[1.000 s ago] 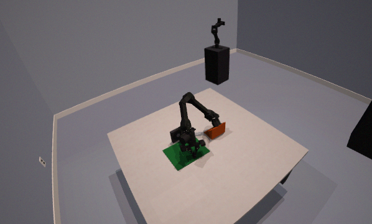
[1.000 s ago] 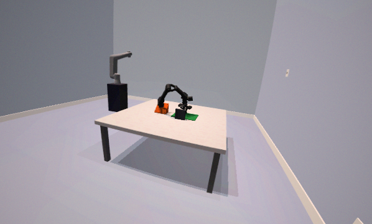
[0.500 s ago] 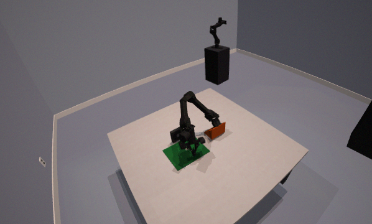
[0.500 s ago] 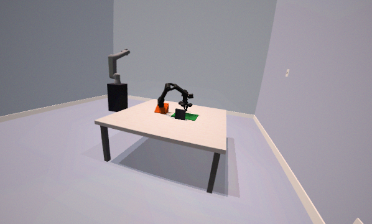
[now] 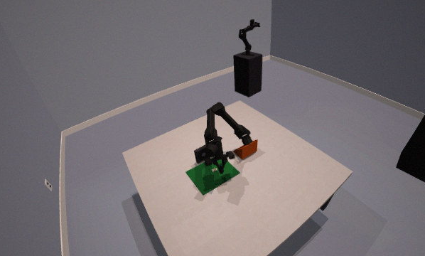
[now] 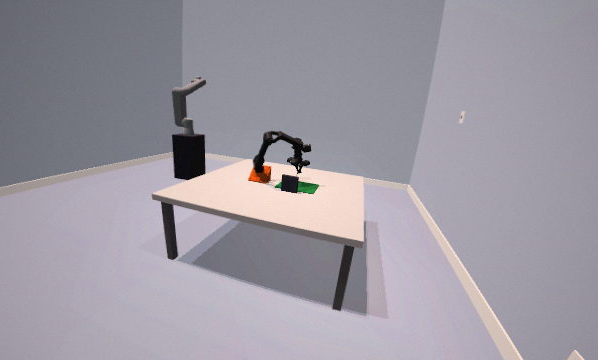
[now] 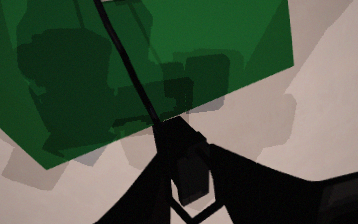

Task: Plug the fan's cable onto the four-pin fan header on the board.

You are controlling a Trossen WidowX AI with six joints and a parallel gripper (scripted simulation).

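Observation:
The green board [image 5: 202, 185] [image 6: 311, 188] [image 7: 260, 25] lies flat on the table. My gripper [image 5: 221, 171] [image 6: 299, 171] [image 7: 186, 155] is shut on the dark plug [image 7: 193, 177] and holds it raised above the board. In the wrist view the plug sits near the board's edge and looks slightly tilted. The black cable [image 7: 125, 57] runs from the top of the wrist view down to the plug, and a bend of it hangs below. The black fan [image 5: 202, 154] [image 6: 289, 183] stands upright beside the board. I cannot make out the four-pin header.
An orange block-like bracket [image 5: 249, 149] [image 6: 260, 174] stands at the arm's base on the pale table [image 5: 287, 178] [image 6: 219, 195]. A small white patch [image 5: 214, 170] shows on the board near the fingers. Shadows of the arm darken the board.

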